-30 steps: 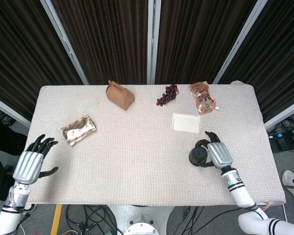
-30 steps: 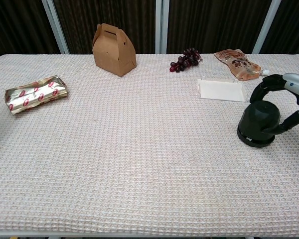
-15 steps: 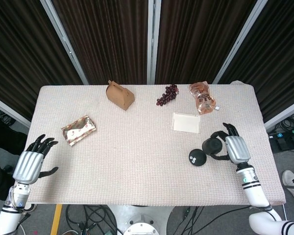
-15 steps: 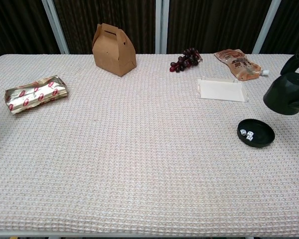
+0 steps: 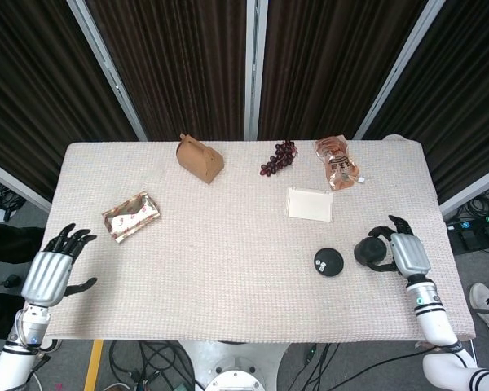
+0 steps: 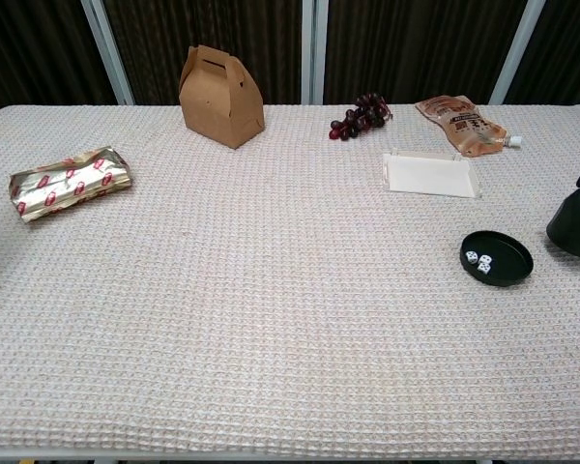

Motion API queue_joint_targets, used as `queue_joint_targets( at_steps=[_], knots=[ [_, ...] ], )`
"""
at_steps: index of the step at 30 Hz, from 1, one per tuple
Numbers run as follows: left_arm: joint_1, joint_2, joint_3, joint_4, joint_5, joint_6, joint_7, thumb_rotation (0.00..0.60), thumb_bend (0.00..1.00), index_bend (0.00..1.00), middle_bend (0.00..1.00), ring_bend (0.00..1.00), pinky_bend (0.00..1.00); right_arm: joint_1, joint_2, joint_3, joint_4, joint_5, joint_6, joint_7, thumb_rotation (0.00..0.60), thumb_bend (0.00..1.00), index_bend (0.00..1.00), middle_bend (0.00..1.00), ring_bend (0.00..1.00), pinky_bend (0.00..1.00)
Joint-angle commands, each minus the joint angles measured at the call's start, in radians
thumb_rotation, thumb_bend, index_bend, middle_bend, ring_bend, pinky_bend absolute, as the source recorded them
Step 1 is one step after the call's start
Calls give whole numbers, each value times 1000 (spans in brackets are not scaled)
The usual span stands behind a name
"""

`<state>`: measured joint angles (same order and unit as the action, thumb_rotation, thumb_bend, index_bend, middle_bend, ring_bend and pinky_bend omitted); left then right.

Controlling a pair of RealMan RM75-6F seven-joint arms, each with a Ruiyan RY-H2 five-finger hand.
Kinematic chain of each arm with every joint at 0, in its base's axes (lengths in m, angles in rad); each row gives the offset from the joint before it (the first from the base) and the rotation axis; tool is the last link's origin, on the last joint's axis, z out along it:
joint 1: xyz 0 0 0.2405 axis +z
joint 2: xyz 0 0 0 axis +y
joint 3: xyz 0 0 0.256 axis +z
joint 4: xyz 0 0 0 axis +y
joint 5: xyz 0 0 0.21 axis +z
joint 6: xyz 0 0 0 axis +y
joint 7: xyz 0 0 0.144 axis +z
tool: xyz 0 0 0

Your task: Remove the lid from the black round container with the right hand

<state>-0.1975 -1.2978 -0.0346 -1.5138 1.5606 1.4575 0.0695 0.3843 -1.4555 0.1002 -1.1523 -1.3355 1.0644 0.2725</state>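
Tabletop's right edge: right hand [image 5: 409, 253] grips lid [image 5: 368, 252]; left hand [image 5: 50, 274] splayed, empty

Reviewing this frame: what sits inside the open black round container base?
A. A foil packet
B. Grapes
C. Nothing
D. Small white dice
D. In the chest view, the uncovered black base holds small white dice, while the right hand holds the lid off to the side.
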Motion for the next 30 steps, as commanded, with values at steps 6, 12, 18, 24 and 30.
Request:
queue_joint_targets(
  at_steps=[6, 12, 18, 24, 30],
  knots=[
    [0, 0, 0, 0, 0, 0, 0, 600, 21, 227, 168, 76, 265, -3, 61, 5, -64, -17, 3, 48, 600, 0, 100, 64, 0, 0],
    [0, 0, 0, 0, 0, 0, 0, 600, 20, 227, 168, 76, 265, -37, 137, 18, -171, -75, 120, 80, 600, 0, 94, 64, 0, 0],
    [0, 0, 0, 0, 0, 0, 0, 600, 21, 227, 168, 76, 265, -95, 194, -7, -250, -146, 265, -79, 600, 0, 82, 57, 0, 0],
    [0, 0, 0, 0, 0, 0, 0, 600, 21, 227, 168, 75, 265, -147, 196, -53, -302, -166, 324, -313, 600, 0, 61, 37, 0, 0],
    [0, 0, 0, 0, 0, 0, 0, 600, 21, 227, 168, 76, 265, -203, 179, -95, -305, -235, 416, -360, 600, 0, 60, 35, 0, 0]
  ],
)
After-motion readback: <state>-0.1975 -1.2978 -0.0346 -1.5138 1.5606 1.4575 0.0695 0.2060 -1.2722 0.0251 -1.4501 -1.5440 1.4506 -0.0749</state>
